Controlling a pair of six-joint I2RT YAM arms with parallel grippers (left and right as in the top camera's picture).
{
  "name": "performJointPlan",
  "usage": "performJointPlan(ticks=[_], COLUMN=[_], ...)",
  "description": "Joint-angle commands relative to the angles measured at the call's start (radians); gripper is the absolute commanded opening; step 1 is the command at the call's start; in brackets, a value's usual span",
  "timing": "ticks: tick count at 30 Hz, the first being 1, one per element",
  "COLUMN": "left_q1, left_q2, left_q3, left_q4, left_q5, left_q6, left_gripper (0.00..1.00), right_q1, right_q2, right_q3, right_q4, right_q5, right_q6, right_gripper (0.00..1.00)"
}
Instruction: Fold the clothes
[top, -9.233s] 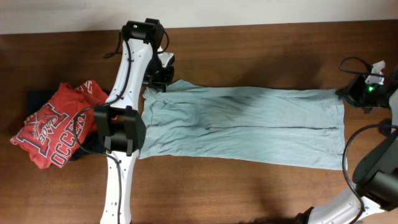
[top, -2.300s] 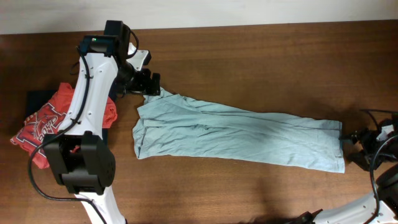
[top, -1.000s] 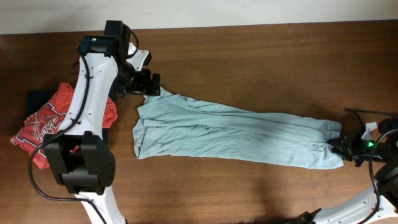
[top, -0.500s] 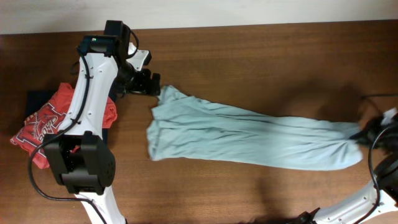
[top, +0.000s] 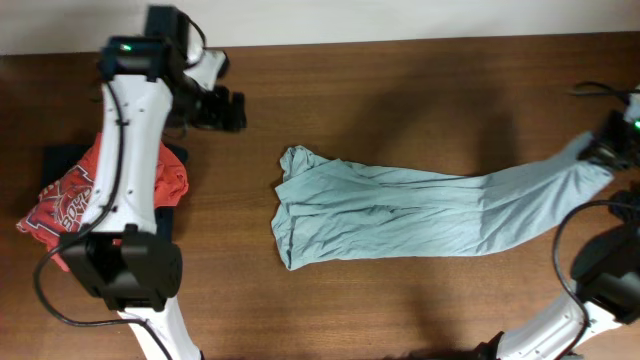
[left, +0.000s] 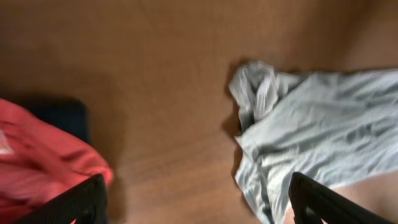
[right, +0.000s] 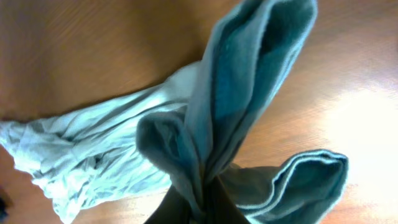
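**Right pincer (top: 605, 145) grips, left pincer (top: 232, 108) wide**

From above you see the pale grey-teal T-shirt (top: 400, 205), soft and wrinkled, lying long on the wooden table (top: 400, 90). One end lifts to your right pincer, which is clamped tight on it. Only the right wrist view shows that end bunched in thick folds. Your left pincer is spread wide and empty, well apart from the shirt. Near it lie a red printed shirt (top: 75, 205) and a half-hidden dark navy one (top: 60, 160).

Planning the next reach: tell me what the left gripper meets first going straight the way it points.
Probably bare brown wooden table: the open left gripper aims between the pale grey-teal cotton T-shirt and the red printed shirt, touching neither. Depth is unclear.
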Motion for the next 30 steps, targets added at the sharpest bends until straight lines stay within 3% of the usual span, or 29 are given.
performJointPlan(ticks=[1,9,18,27,28,30], left_q1=[0.035,0.076,0.087,0.087,0.087,0.087], left_q2=[-0.002,-0.002,-0.002,-0.002,-0.002,-0.002], left_q3=[0.145,0.333,0.352,0.352,0.352,0.352], left_q4=[-0.028,-0.070,-0.072,-0.072,-0.072,-0.068], left_q5=[-0.003,-0.003,-0.009,-0.045,-0.045,-0.045], left_q6=[0.016,0.016,0.017,0.017,0.017,0.017], left_gripper=[0.93,0.94,0.95,0.95,0.95,0.95], right_q1=[0.156,0.518,0.888,1.073,1.089,1.132], right_q2=[-0.026,-0.025,-0.007,0.071,0.072,0.075], right_q3=[0.035,0.035,0.004,-0.098,-0.098,-0.098], right_q4=[-0.027,-0.001,0.132,0.259,0.262,0.290], right_q5=[0.042,0.068,0.124,0.079,0.071,0.053], right_q6=[0.031,0.138,0.299,0.409,0.409,0.409], right_gripper=[0.04,0.04,0.04,0.04,0.04,0.16])
